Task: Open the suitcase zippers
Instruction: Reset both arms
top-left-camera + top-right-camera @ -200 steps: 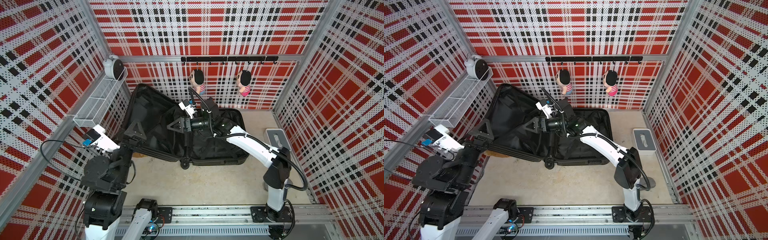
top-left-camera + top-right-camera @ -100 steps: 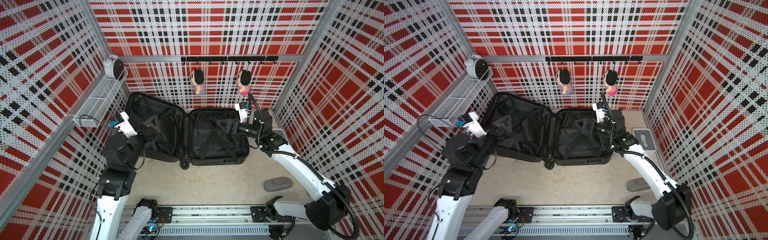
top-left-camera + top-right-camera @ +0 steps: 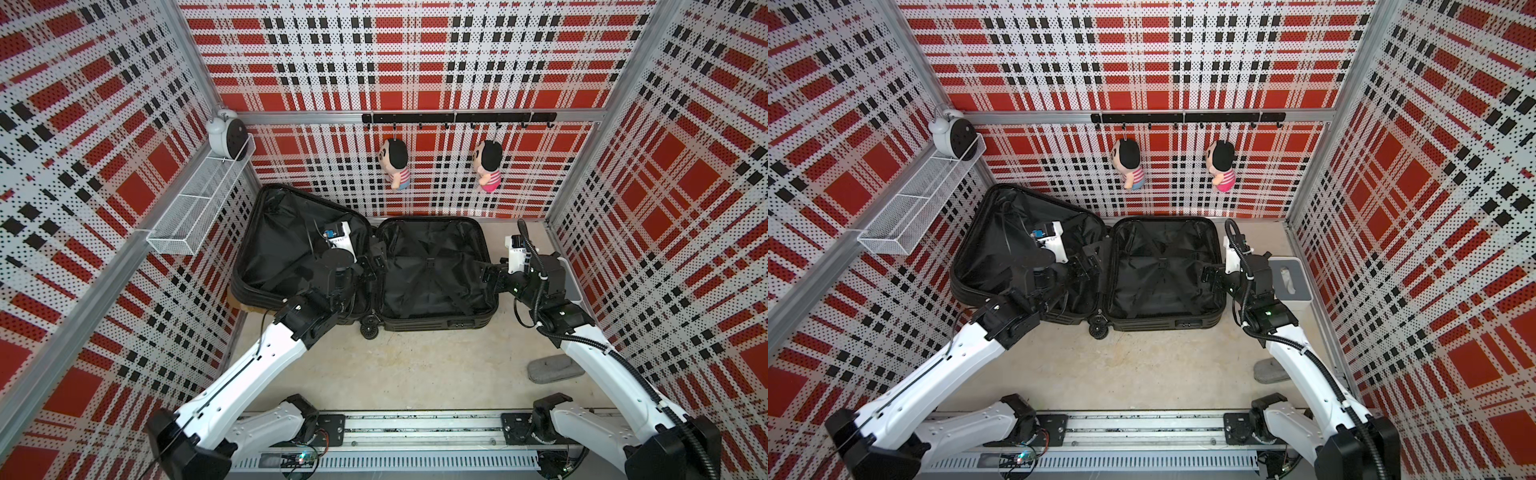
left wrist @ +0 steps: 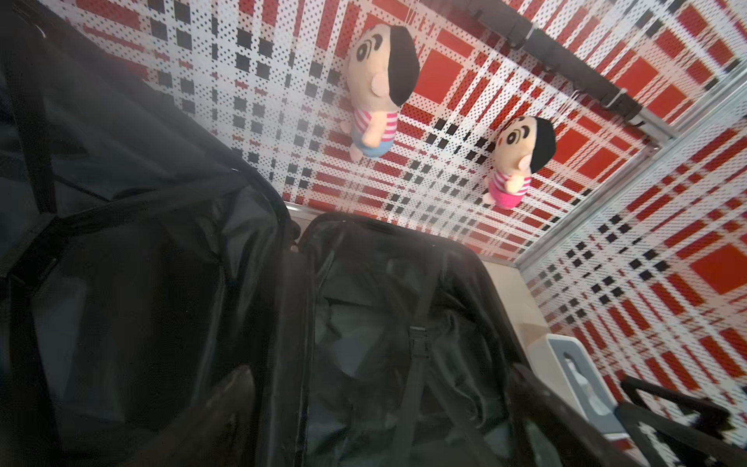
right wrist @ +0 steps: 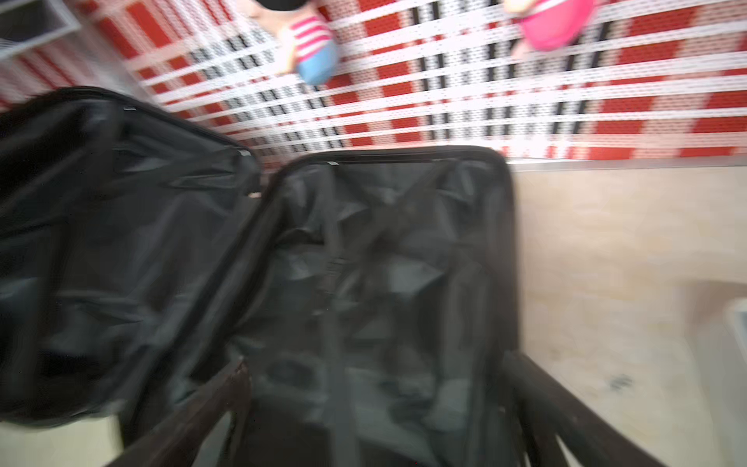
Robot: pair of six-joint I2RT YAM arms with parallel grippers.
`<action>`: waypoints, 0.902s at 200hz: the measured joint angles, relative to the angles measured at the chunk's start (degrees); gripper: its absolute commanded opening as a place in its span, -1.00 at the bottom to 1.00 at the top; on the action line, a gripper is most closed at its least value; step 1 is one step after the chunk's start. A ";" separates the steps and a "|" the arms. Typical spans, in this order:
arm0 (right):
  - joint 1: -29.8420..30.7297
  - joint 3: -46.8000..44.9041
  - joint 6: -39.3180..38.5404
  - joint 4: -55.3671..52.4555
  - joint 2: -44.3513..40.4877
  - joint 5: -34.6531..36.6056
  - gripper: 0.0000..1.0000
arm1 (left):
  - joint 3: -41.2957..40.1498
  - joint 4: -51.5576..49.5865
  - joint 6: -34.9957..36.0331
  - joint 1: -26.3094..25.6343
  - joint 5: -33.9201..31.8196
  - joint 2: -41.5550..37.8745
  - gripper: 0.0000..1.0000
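Shifted rightward since, left end effector (image 3: 370,266) and right end effector (image 3: 488,277) both gape apart at one splayed suitcase (image 3: 432,291).

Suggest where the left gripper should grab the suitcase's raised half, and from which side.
Take the suitcase by the thin rim of its raised half, on the near edge. The shell is too wide to span, and that half leans toward the side wall, so probably come from the open inner side with the left gripper: one finger on lining, one on ribbed shell.

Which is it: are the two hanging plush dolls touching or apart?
Apart. Both top views show patterned wall between the blue-shorts doll and the pink-shorts doll.
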 measured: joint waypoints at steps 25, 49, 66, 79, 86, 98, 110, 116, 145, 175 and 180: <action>-2.58 -7.13 -2.51 4.44 -3.93 2.89 0.99 | -4.57 6.49 4.81 0.79 -2.19 2.16 0.96; -4.81 -12.61 -4.00 10.51 -5.90 4.37 0.99 | -10.86 14.58 8.74 6.14 0.20 4.39 0.97; -6.84 -15.34 -4.17 14.19 -5.40 4.76 0.99 | -15.23 20.17 10.84 11.39 2.69 6.51 0.96; -8.90 -17.20 -4.00 17.07 -4.31 4.76 0.99 | -18.78 24.65 13.62 14.10 3.54 8.04 0.96; -10.01 -18.14 -3.85 18.49 -3.63 4.72 0.99 | -20.72 27.15 15.50 14.56 3.78 8.57 0.96; -12.20 -20.13 -3.26 21.57 -2.32 4.63 0.99 | -24.30 32.13 19.08 14.60 3.89 9.38 0.97; -14.08 -22.36 -2.51 24.72 -1.05 4.68 0.99 | -26.99 36.65 22.01 14.91 4.31 10.34 0.96; -14.73 -23.39 -2.32 26.25 -0.50 4.70 0.99 | -28.22 39.06 23.54 15.19 4.55 11.04 0.97; -15.76 -27.61 -2.21 34.69 2.43 6.08 0.99 | -30.62 47.95 28.02 16.26 4.33 13.14 0.97; -15.76 -28.30 -2.64 43.95 9.73 7.78 0.99 | -33.55 56.15 30.23 17.81 4.57 13.22 0.96; -15.76 -28.41 -2.71 45.46 10.97 8.09 0.99 | -34.25 57.90 30.40 18.18 4.66 13.22 0.97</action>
